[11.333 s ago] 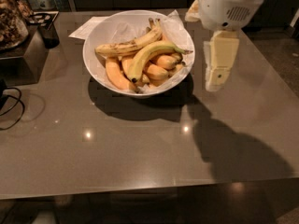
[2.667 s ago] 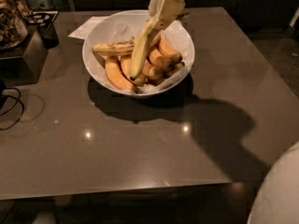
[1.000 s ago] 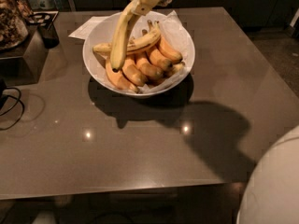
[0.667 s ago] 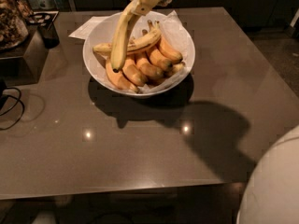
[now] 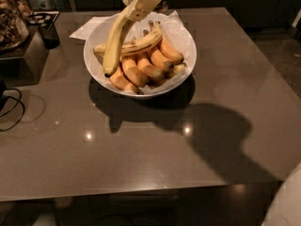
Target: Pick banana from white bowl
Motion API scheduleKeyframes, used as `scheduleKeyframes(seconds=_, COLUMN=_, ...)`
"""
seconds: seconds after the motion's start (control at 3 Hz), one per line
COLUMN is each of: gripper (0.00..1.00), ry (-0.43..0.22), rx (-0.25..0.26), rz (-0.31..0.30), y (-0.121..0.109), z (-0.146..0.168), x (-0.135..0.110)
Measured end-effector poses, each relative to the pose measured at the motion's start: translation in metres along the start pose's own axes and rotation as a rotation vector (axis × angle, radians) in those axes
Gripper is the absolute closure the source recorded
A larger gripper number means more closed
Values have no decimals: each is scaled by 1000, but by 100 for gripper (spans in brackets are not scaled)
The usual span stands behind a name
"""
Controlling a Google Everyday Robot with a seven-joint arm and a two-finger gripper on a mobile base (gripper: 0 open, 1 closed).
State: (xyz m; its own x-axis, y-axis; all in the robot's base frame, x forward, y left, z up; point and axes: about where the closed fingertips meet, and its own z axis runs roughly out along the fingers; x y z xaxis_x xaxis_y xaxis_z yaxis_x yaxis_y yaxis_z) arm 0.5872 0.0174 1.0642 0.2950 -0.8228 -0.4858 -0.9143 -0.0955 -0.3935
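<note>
Camera view: gripper (image 5: pixel 142 4) above white bowl (image 5: pixel 91 62) still grasps the banana (image 5: pixel 113 44), dangling at more of a tilt.

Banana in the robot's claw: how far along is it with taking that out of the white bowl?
Nearly done. Done: the gripper, at the top of the view, is shut on the upper end of the banana. In hand: the banana hangs tilted, its lower tip over the other bananas inside the white bowl. Left: lifting it clear of the rim.
</note>
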Motion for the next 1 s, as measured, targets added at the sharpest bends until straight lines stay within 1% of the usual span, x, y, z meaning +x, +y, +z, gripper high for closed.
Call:
scheduleKeyframes(seconds=0.33, gripper=100, ry=-28, rx=-19, rz=14, y=8, z=5, x=-4)
scheduleKeyframes(seconds=1.0, gripper=100, ry=-52, rx=-67, rz=-10, y=22, z=6, x=-25)
